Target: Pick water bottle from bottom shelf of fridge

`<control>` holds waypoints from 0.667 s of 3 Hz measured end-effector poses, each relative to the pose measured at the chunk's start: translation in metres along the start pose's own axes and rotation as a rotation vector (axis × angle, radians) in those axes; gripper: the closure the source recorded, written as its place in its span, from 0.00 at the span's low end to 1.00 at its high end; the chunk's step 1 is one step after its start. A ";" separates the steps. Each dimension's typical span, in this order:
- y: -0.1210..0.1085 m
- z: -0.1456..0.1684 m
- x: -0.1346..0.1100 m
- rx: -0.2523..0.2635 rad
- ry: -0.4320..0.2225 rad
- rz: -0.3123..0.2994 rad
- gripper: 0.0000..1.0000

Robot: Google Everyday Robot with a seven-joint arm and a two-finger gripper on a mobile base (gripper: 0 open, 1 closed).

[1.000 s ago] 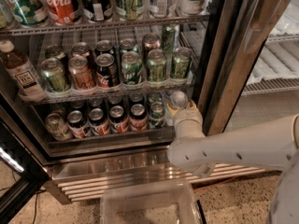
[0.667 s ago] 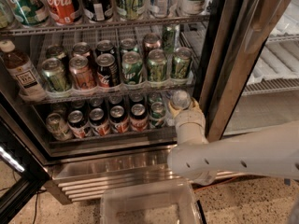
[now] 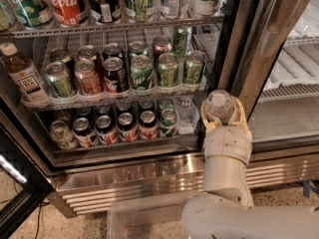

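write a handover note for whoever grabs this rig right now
Tool: shut on the water bottle, held cap-up in front of the dark door frame, just right of the bottom shelf.
Done: bottle grasped and out of the shelf; soda cans and a clear plastic item still show on it.
Left: draw the arm back from the fridge, probably slowly, keeping the bottle off the frame.

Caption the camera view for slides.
Gripper holds the water bottle before the fridge door frame, right of the cans on the bottom shelf.
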State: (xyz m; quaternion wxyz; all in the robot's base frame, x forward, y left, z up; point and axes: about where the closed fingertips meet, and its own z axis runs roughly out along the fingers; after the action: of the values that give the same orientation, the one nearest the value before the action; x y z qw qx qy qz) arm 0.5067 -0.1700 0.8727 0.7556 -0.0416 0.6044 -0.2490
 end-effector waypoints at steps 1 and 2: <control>-0.052 -0.017 -0.112 0.176 -0.176 -0.070 1.00; -0.065 -0.029 -0.149 0.206 -0.233 -0.133 1.00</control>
State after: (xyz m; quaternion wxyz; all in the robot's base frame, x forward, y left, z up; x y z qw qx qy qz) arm 0.4368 -0.1560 1.0214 0.8026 -0.0323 0.4799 -0.3528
